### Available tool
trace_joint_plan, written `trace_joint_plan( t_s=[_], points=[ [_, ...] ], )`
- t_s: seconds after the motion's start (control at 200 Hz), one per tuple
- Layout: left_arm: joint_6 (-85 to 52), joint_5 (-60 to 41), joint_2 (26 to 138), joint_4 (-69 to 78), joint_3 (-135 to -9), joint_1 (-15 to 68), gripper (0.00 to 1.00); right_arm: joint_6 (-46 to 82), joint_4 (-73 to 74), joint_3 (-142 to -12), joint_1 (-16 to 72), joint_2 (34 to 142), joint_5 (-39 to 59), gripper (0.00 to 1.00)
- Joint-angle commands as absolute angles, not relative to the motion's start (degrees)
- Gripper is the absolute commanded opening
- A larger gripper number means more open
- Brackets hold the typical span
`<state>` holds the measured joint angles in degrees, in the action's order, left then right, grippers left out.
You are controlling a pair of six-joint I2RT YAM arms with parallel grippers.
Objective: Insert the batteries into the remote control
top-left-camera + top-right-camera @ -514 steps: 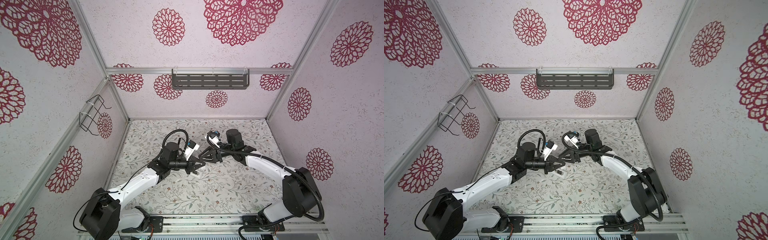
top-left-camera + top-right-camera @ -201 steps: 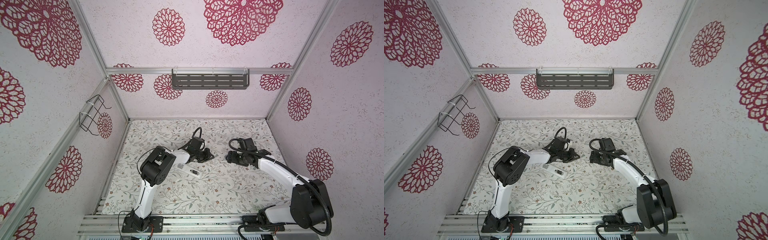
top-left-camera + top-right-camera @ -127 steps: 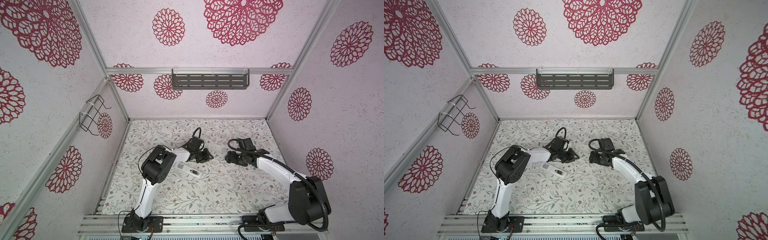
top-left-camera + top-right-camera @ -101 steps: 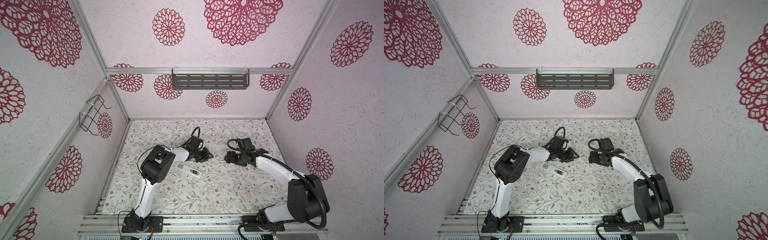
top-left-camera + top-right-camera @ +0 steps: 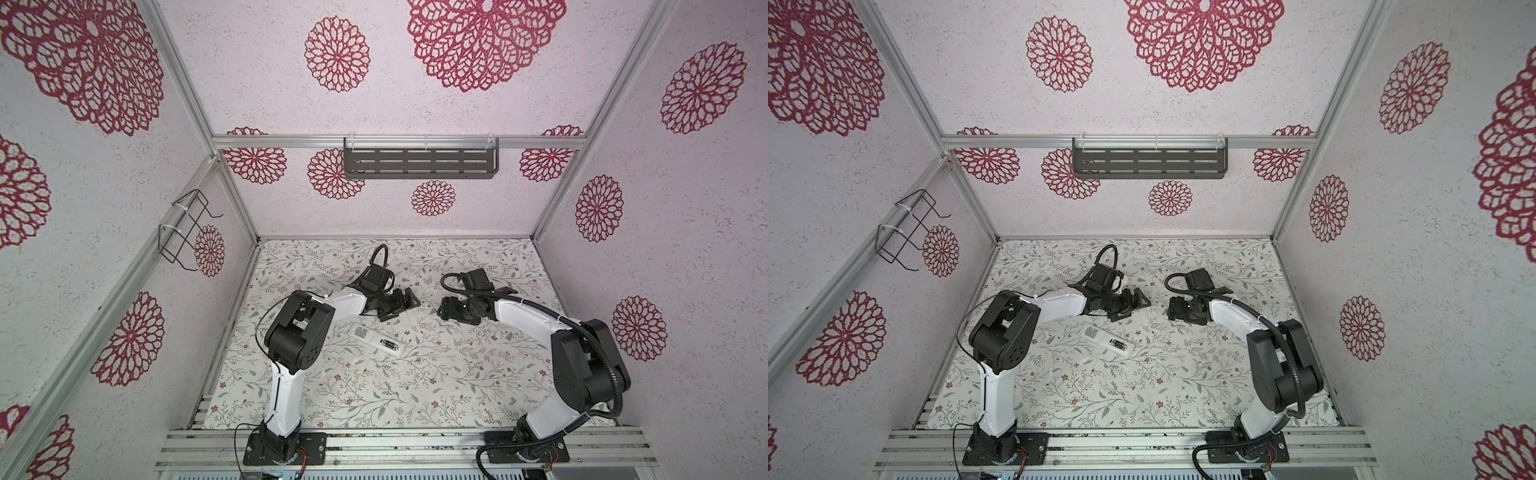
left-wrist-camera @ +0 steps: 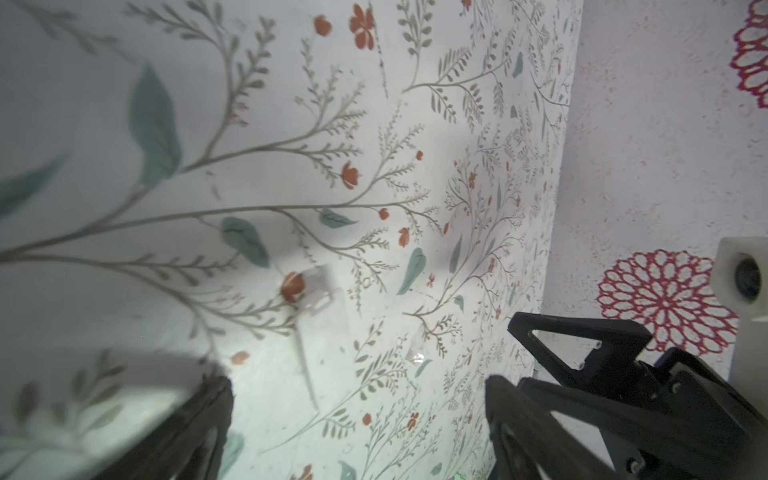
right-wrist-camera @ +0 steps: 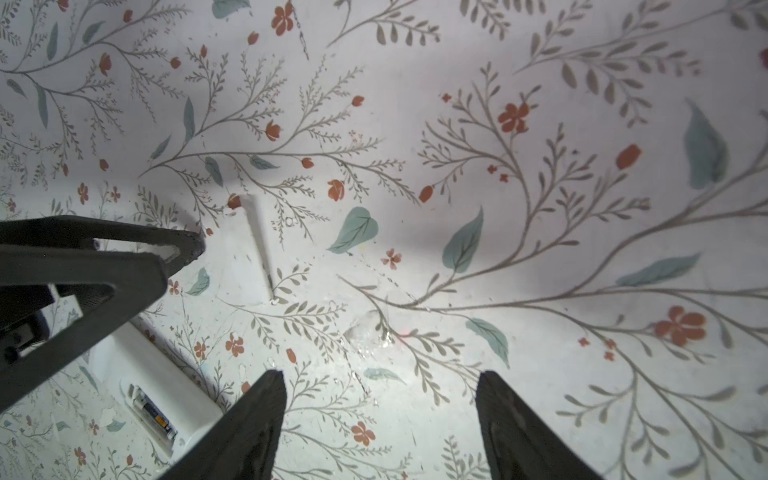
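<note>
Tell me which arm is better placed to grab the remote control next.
Probably left: the left gripper is open, empty and close beside the remote control. The right gripper, also open and empty, sits farther from it.

Remote control (image 5: 376, 337) on table (image 5: 415, 392), battery (image 7: 152, 411) inside

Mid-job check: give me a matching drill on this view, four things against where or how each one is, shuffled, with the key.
Things:
1. remote control
2. battery
3. left hand
4. dark shelf

Place or state:
A. mounted high on the back wall
B. open, holding nothing
C. lying back-up on the table
D. seated in the remote's recess

Pairs: 1-C, 2-D, 3-B, 4-A
</note>
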<state>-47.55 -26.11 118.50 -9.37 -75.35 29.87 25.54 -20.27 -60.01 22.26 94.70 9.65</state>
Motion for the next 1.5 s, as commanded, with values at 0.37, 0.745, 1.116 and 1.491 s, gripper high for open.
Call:
trace_joint_plan(
  t_s=[0.37,0.745,1.116,1.491],
  points=[
    [-39.64,-16.08,96.39,-19.08,-58.15,16.53,0.97,24.53,-24.18,-80.06,33.42,113.47,2.83,0.72],
    [-35.06,-17.95,83.93,-24.76,-51.91,8.97,0.97,22.56,-31.60,-88.30,36.24,120.23,-1.60,0.55],
    [-36.67,-20.04,80.21,-22.15,-45.40,8.96,0.97,19.80,-35.15,-87.94,38.65,119.99,-5.35,0.37],
    [-37.28,-23.08,80.24,-19.21,-41.77,9.88,0.97,9.01,-29.97,-84.05,40.69,116.00,-3.92,0.23]
  ],
)
